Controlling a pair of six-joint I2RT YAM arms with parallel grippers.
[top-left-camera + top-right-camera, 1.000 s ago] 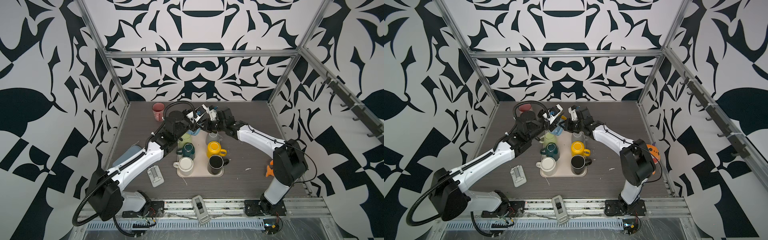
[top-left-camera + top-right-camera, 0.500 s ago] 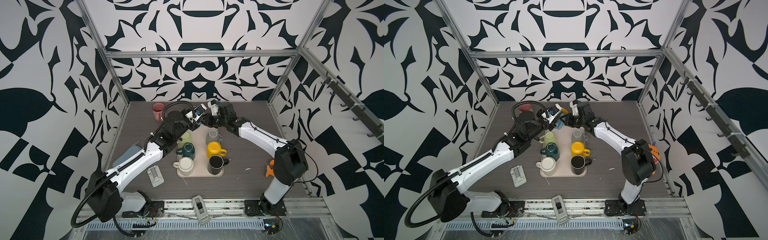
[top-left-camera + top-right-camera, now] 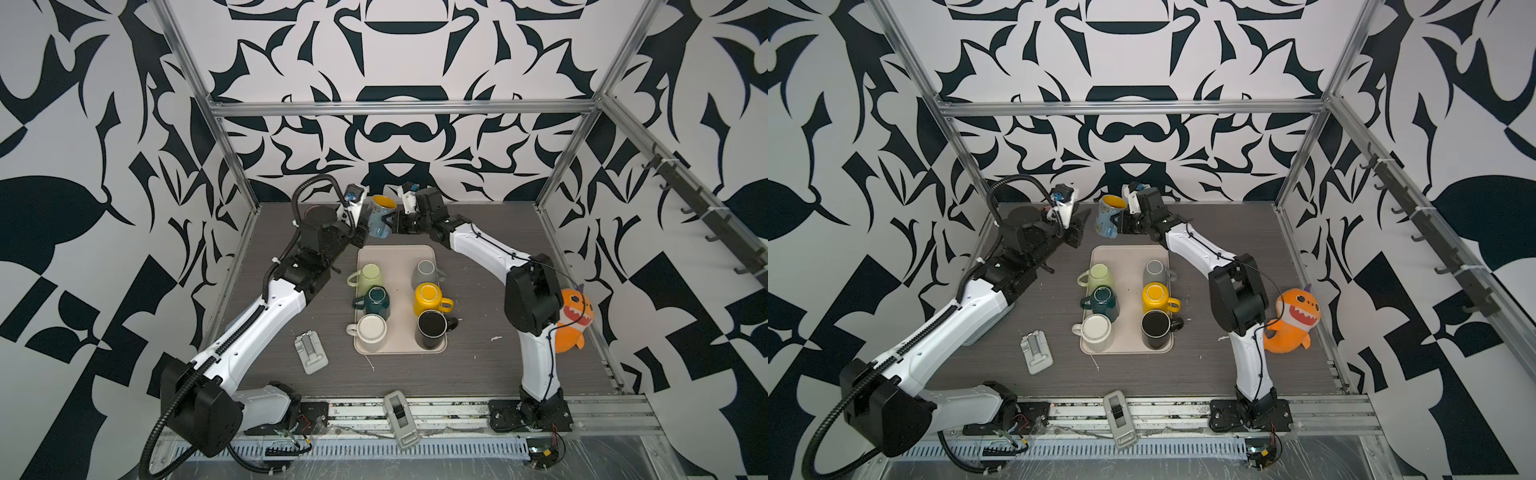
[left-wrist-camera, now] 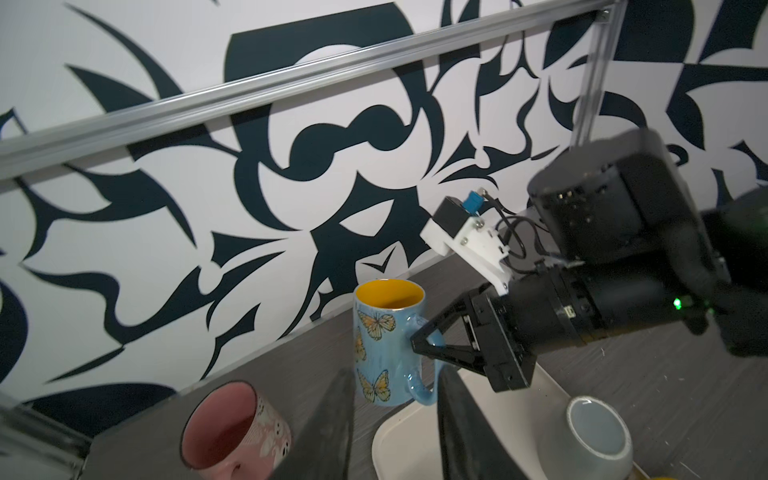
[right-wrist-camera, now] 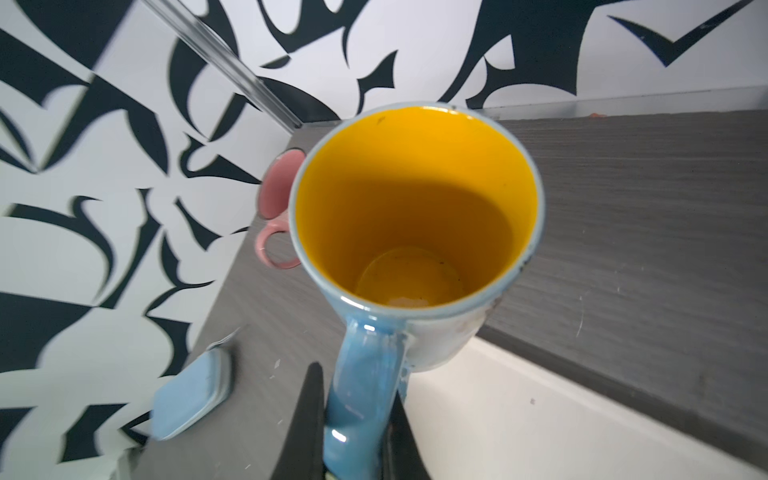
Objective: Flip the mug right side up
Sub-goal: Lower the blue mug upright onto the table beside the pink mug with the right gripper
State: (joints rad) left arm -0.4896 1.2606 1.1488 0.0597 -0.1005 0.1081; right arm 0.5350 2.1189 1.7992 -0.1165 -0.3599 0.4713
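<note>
The mug is light blue with butterflies and a yellow inside. It is held mouth up, slightly tilted, just behind the tray's back edge, in both top views. My right gripper is shut on its handle, as the right wrist view shows, with the mug's yellow inside facing that camera. Its base is clear of the table. My left gripper is open just left of the mug and apart from it. In the left wrist view the mug lies beyond its empty fingers.
A beige tray holds several mugs: pale green, teal, white, grey, yellow and black. A pink mug stands at the back left. A grey device and an orange plush shark lie on the table.
My right gripper has carried the mug from over the tray's back end toward the back wall and turned it mouth up. The left gripper has moved left, away from the mug.
</note>
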